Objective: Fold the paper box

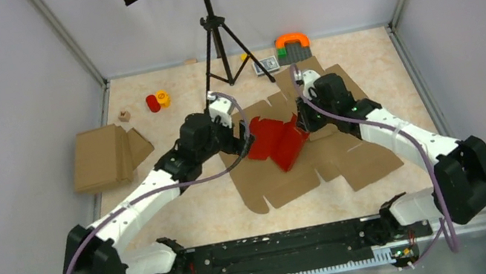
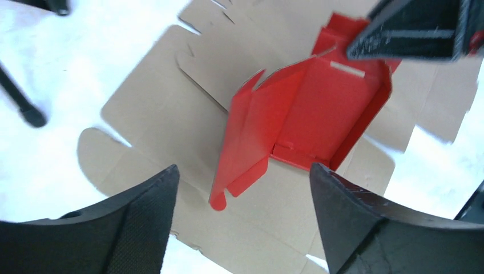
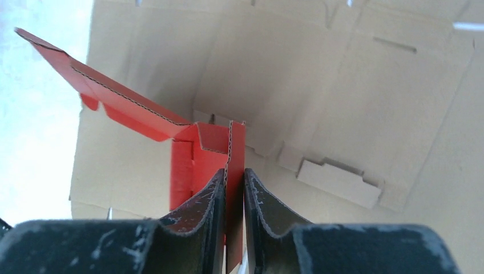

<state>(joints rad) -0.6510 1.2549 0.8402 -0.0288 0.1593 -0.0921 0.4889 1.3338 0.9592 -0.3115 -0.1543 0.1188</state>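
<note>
The paper box (image 1: 277, 142) is a bright red, partly folded card cut-out with some walls raised, lying on a large flat brown cardboard sheet (image 1: 339, 161). My right gripper (image 1: 302, 123) is at its right side; in the right wrist view the right gripper (image 3: 234, 171) is shut on an upright red wall of the paper box (image 3: 208, 142), with a long flap slanting up to the left. My left gripper (image 1: 245, 141) is just left of the box. In the left wrist view the left gripper (image 2: 242, 167) stands open and empty above the near flap of the paper box (image 2: 308, 108).
A folded brown cardboard box (image 1: 106, 157) lies at the left. A black tripod (image 1: 213, 36) stands at the back centre. Small red and yellow pieces (image 1: 158, 100), a wooden cube (image 1: 124, 116) and an orange and green toy (image 1: 291, 44) sit along the back. Grey walls enclose the table.
</note>
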